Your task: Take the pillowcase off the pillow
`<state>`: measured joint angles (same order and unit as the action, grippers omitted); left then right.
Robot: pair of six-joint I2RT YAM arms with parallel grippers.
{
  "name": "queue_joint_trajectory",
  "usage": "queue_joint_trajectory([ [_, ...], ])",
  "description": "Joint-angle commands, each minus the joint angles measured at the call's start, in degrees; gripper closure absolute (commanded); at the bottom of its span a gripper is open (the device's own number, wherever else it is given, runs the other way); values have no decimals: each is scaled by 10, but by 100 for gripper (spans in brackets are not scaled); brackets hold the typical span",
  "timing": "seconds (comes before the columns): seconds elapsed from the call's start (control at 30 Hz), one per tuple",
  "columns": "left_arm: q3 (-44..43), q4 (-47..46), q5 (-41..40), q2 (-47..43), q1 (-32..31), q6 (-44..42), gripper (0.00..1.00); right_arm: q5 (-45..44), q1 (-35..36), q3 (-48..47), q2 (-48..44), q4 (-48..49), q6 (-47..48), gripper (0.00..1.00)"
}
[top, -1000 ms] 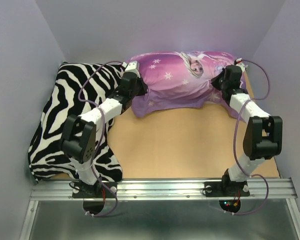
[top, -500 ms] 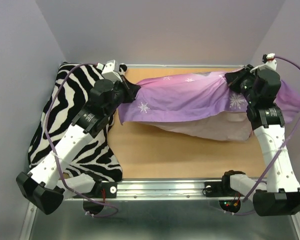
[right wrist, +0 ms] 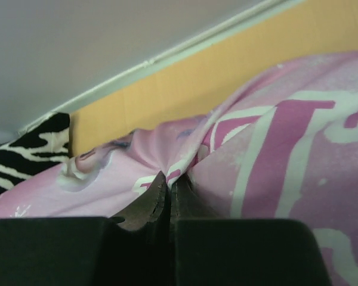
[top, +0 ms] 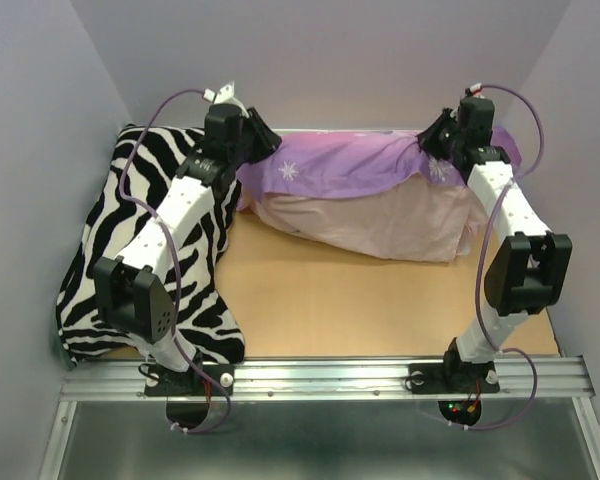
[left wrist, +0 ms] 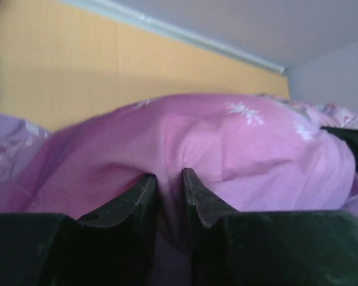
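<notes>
Our left claw (left wrist: pixel 169 179) is opening, while our right claw (right wrist: pixel 169 182) stays clamped on the pillowcase (top: pixel 350 165). We have lowered it again just right of the zebra cushion (top: pixel 110 250), with its pale underside now showing. The pillow seems still bundled inside, though we cannot see it.

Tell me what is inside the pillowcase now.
Only fabric shows: the pillowcase is purple on top, with a bulging paler pink part below. No white pillow is visible; whether it fills that bulge is hidden.
</notes>
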<state>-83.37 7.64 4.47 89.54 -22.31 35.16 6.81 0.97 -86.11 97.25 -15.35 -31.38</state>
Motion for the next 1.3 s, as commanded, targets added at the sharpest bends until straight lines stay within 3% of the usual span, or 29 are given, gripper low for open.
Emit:
queue_joint_trajectory([
  [0.0, -152, 28, 28, 47, 8, -23, 47, -24, -4, -99, 70, -9, -9, 99],
  [0.07, -228, 63, 30, 77, 8, -50, 31, -21, -5, -157, 120, -34, -15, 99],
  [0.13, -264, 81, 20, 80, 1, -89, 23, -19, -5, -192, 156, -48, -21, 99],
  [0.23, -290, 106, -40, 60, -18, -126, 19, -16, -6, -226, 211, -57, -32, 99],
  [0.37, -248, 130, -175, 6, -68, -152, 18, 0, -5, -257, 265, -57, -43, 99],
  [0.43, -140, 106, -271, -36, -99, -139, 18, 5, -4, -275, 283, -57, -46, 96],
  [0.5, -75, 71, -291, -66, -122, -122, 17, 7, -4, -289, 295, -57, -45, 91],
  [0.6, 18, 1, -261, -83, -134, -104, 15, 15, -4, -310, 299, -57, -44, 78],
  [0.7, 47, -60, -220, -50, -147, -106, 15, 15, -5, -312, 296, -58, -43, 70],
  [0.97, 47, -145, -155, 40, -158, -89, 13, 8, -4, -290, 287, -57, -21, 53],
  [1.03, 41, -154, -159, 66, -161, -83, 1, 15, -5, -292, 285, -57, -18, 48],
  [1.23, 48, -192, -176, 109, -163, -61, 2, 26, -5, -304, 280, -57, -12, 34],
  [1.27, 45, -192, -178, 123, -163, -59, 5, 29, -4, -307, 280, -57, -11, 31],
])
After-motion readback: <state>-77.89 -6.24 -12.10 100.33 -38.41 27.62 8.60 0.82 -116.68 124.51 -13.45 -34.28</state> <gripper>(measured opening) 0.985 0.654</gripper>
